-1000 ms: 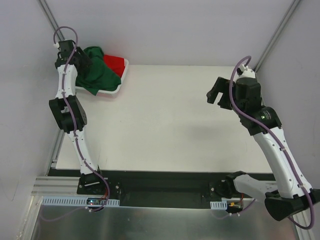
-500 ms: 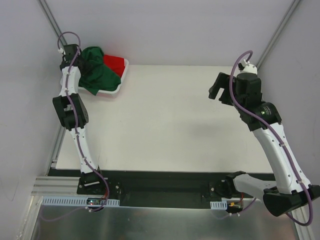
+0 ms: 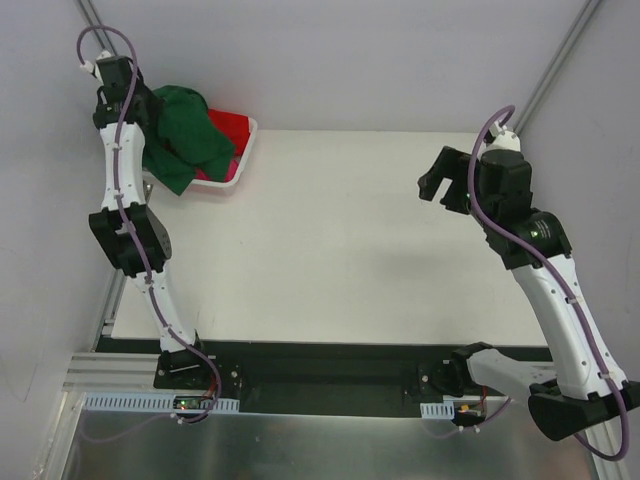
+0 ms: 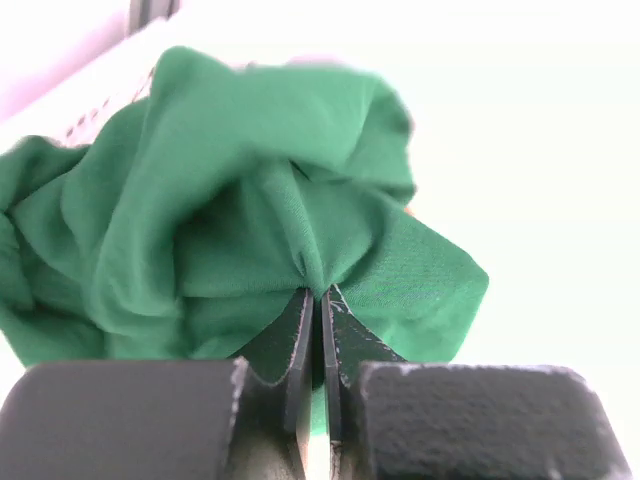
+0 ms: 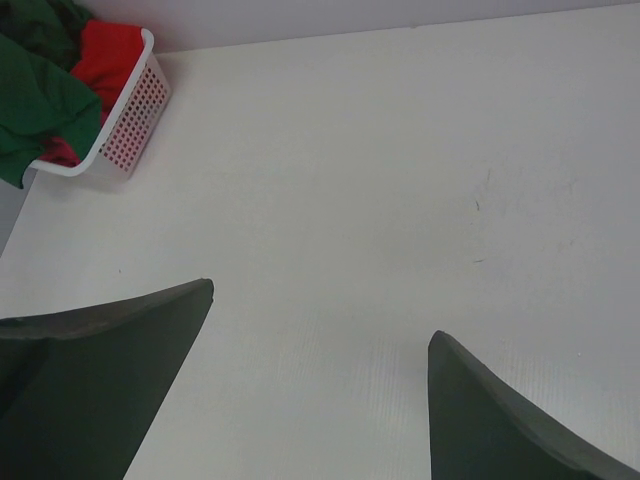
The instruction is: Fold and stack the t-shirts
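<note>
Left tool [image 4: 318, 300] clamped tight on a fold of green t-shirt [image 4: 250, 200], plain only from the left wrist. From above, green cloth bunched over the basket [image 3: 247, 148]; red t-shirt [image 5: 108, 52] inside. Right tool [image 5: 320, 330] spread apart over tabletop [image 3: 330, 240], well right of the basket.

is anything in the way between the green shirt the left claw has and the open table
Nothing visible. The left claw is shut on the green t-shirt, held up over the basket; the table beside it shows no object in the path.
</note>
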You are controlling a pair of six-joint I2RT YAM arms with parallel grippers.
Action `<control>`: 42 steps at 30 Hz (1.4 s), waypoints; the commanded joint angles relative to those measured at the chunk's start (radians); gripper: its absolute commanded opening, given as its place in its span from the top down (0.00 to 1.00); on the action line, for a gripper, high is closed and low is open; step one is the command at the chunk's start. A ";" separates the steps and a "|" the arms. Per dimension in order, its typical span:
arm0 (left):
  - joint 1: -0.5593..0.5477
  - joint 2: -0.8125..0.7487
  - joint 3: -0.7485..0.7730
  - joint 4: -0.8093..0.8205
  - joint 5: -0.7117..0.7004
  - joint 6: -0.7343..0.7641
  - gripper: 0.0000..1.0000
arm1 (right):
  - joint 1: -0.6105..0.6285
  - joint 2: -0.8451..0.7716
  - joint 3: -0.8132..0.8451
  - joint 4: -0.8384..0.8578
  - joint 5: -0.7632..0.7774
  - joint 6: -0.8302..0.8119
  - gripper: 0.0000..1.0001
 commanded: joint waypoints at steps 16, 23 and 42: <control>-0.198 -0.415 0.198 0.049 0.290 -0.078 1.00 | -0.003 -0.085 0.038 -0.231 0.097 0.098 0.04; -0.633 -0.520 -0.088 -0.010 0.244 0.075 1.00 | -0.005 -0.182 0.122 -0.398 0.222 0.158 0.04; -0.953 -0.179 -0.510 0.063 -0.370 0.025 1.00 | -0.005 -0.321 -0.062 -0.462 0.162 0.155 0.04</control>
